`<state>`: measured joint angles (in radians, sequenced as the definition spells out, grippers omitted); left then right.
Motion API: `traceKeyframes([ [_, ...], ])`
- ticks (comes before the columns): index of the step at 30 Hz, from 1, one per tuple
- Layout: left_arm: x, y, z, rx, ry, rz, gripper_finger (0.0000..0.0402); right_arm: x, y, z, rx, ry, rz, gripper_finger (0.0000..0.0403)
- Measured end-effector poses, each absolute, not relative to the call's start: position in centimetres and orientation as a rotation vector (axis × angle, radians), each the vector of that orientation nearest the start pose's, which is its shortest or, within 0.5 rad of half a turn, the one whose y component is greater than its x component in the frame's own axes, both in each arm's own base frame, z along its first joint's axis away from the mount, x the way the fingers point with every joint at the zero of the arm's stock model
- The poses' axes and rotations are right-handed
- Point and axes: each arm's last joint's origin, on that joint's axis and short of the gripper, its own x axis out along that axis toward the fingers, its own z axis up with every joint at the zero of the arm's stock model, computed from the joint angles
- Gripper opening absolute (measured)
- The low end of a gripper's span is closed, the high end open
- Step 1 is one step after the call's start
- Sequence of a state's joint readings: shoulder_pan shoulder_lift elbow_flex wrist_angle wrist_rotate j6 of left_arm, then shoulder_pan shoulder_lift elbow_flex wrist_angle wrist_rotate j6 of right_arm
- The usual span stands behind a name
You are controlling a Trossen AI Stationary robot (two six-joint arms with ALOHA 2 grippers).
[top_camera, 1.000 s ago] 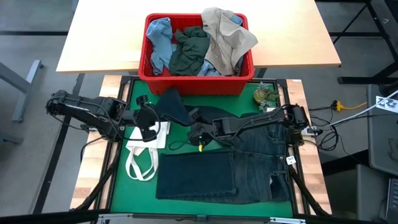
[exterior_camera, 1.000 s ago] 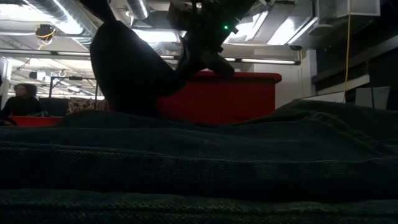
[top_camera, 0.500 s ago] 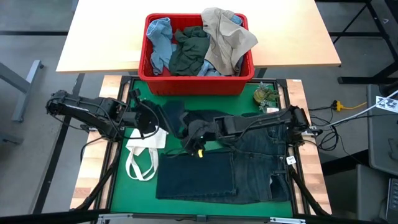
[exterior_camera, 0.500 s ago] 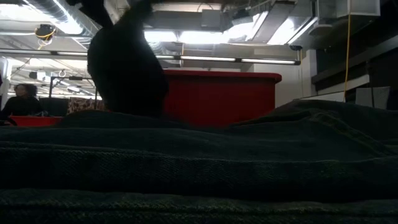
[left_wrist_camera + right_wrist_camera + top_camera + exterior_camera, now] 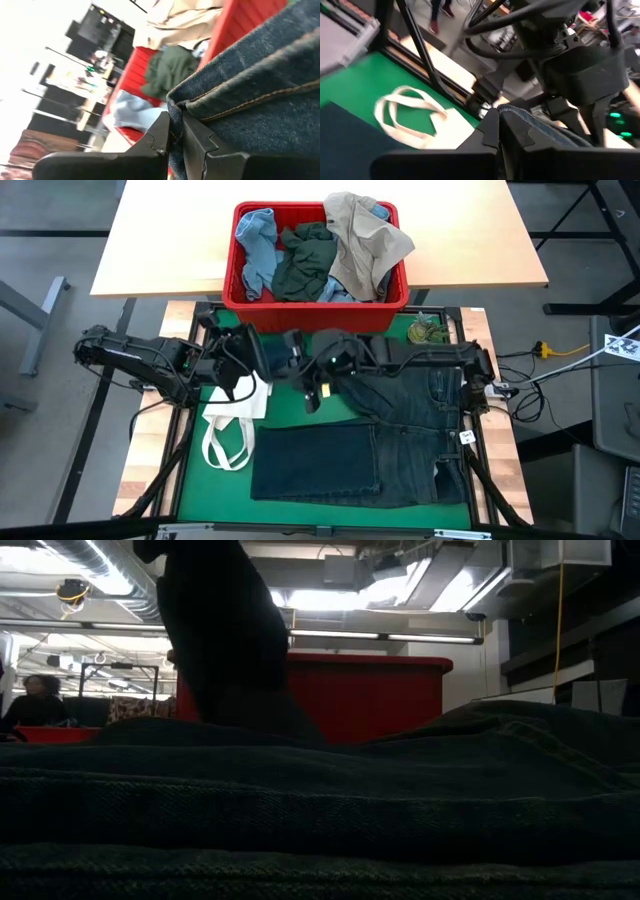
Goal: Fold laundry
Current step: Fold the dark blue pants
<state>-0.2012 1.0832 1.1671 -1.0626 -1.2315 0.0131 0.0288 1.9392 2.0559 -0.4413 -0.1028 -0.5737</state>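
1. Since a second ago my right hand (image 5: 312, 383) has carried its pinch of denim across toward my left hand (image 5: 243, 363); the lifted jeans leg, which already hung just in front of the red basket (image 5: 313, 318), now stands bunched there.
2. Both hands are clamped on the jeans (image 5: 400, 430): in the left wrist view the stitched hem sits between my fingers (image 5: 165, 131), and in the right wrist view my fingers (image 5: 492, 131) are closed on a seamed denim edge.
3. The rest of the jeans lie flat on the mat, the waist toward my right side and one leg spread along the near edge of the desk (image 5: 150, 455).
4. To do this fold well, I judge I should keep both pinches level and the hem taut between them, then draw the leg over its twin so the edges line up before letting go; slack would leave a crease.
5. I should also watch the white tote bag (image 5: 232, 430) lying just beside my left hand, so its handles do not get dragged in.
6. The basket at the far side holds a light blue piece (image 5: 255, 245), a dark green-grey piece (image 5: 305, 265) and a beige piece (image 5: 365, 240) draped over its rim, all still unfolded.
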Motion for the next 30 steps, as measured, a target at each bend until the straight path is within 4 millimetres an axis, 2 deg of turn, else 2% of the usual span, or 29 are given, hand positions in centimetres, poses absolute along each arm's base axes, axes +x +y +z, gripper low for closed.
traceKeyframes([
  [9,18.0,-0.8,35.3,0.736,0.798,0.947,0.0023,43.8,2.2,42.2,-0.372,0.204,0.387,0.0002],
  [17,18.3,-0.7,35.1,0.671,0.818,0.865,0.0023,43.7,2.6,42.4,-0.128,0.208,0.523,0.0001],
  [25,18.2,-0.7,35.0,0.663,0.835,0.829,0.0022,43.5,2.2,42.7,-0.123,0.202,0.525,0.0001],
  [30,18.3,-0.6,35.3,0.729,0.816,0.903,0.0023,43.7,1.2,43.4,-0.171,0.122,0.491,0.0001],
])
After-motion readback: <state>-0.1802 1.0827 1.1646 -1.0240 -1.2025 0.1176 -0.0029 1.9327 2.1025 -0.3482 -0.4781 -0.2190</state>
